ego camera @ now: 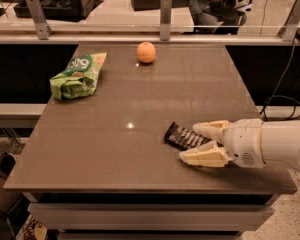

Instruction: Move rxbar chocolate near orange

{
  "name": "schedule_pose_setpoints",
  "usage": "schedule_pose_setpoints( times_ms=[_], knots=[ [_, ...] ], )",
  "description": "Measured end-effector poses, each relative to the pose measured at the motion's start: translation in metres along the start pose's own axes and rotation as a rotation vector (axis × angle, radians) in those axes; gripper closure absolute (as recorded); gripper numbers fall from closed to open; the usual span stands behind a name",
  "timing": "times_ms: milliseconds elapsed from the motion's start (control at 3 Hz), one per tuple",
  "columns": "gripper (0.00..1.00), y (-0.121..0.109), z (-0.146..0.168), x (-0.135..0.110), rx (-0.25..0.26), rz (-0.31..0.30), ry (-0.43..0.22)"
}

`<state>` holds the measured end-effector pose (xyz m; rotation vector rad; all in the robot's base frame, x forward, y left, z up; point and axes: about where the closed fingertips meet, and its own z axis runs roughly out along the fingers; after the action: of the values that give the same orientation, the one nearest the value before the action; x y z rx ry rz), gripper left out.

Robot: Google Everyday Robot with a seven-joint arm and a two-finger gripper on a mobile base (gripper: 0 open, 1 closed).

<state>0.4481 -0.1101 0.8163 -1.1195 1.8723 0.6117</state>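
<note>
While the tool spreads open around the chocolate bar, front right of the tabletop, gripping nothing: close squarely across the flat wrapper, lift clear, then carry to the far orange.

Worktop layout: orange at back edge, roughly centre. Snack bag on left side, back half, in front-left of the orange and well apart from it. rxbar chocolate lies flat front-right, well apart from both. Pincer comes in from the right edge, low over the worktop, fingers spread with one behind and one in front of the bar's right end.
</note>
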Motion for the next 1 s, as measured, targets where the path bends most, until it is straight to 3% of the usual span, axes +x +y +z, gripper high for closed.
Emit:
schedule_pose_setpoints(
  times_ms=[333,667,1000],
  knots=[
    [0.88,0.0013,0.0003,-0.002,-0.001,-0.005,0.001],
    [1.0,0.0025,0.0006,-0.0037,-0.001,-0.009,0.002],
    [1.0,0.0009,0.0,-0.0086,0.002,-0.017,0.013]
  ],
)
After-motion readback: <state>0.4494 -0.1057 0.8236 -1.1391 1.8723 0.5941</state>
